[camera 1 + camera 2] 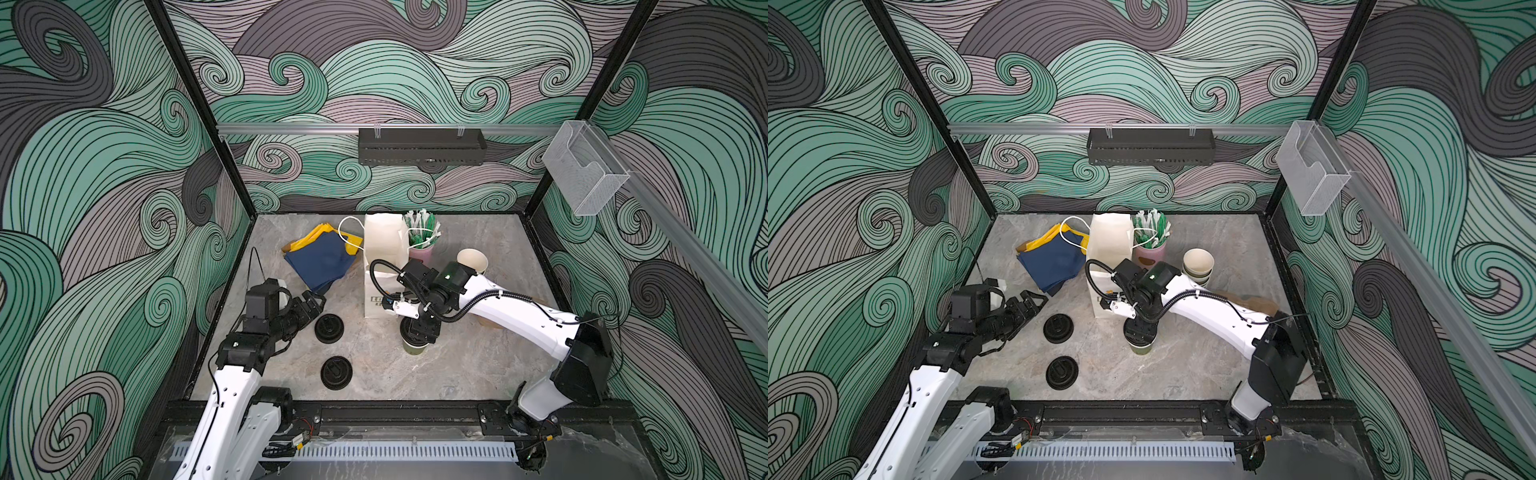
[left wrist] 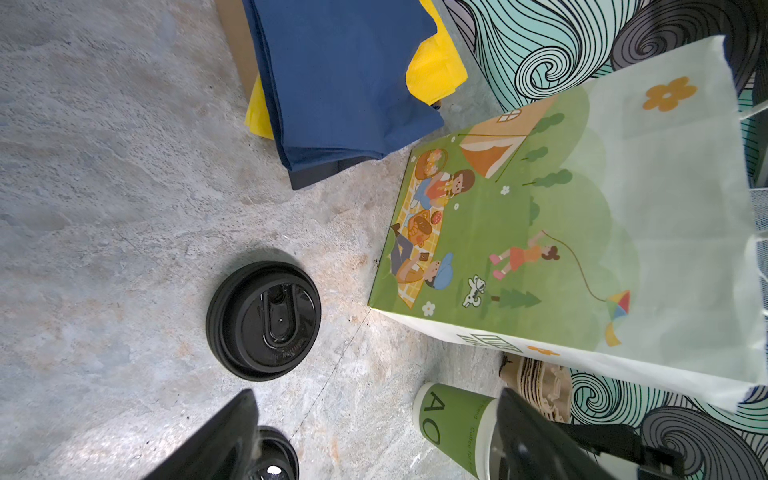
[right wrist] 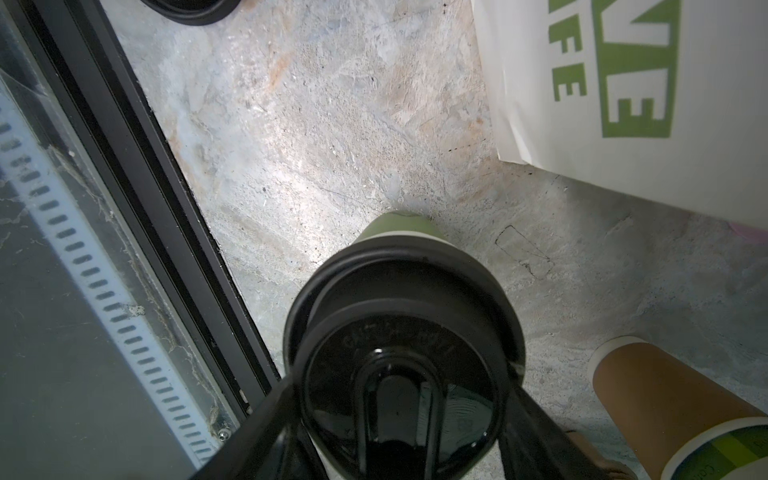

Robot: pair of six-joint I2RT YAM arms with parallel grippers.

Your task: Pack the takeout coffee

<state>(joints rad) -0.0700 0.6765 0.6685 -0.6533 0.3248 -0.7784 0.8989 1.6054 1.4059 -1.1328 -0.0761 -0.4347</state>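
**Desk:** Where is the coffee?

**Me:** I have one lidded green cup standing upright on the stone table, just in front of the white paper bag. In both top views my right gripper partly covers its top, so only some of the black lid shows above the pale rim and green wall.

**Desk:** Then how do you know the lid is on?

**Me:** From the right wrist view. There the black lid sits on the rim, and one of my fingers lies against each side of its skirt. The jaws are spread wide, but they are grasping the lid at its edge.

**Desk:** And your left side?

**Me:** The left gripper hangs released, fingers well apart with nothing between them, near the far loose lid. The left wrist view shows that lid lying clear of the fingertips. It shows the near loose lid partly hidden behind one finger. That view also shows a picnic print on the bag's side, which the top views hide. The right wrist view adds green lettering on another face of the bag. A stack of lidless cups stands behind my right arm.
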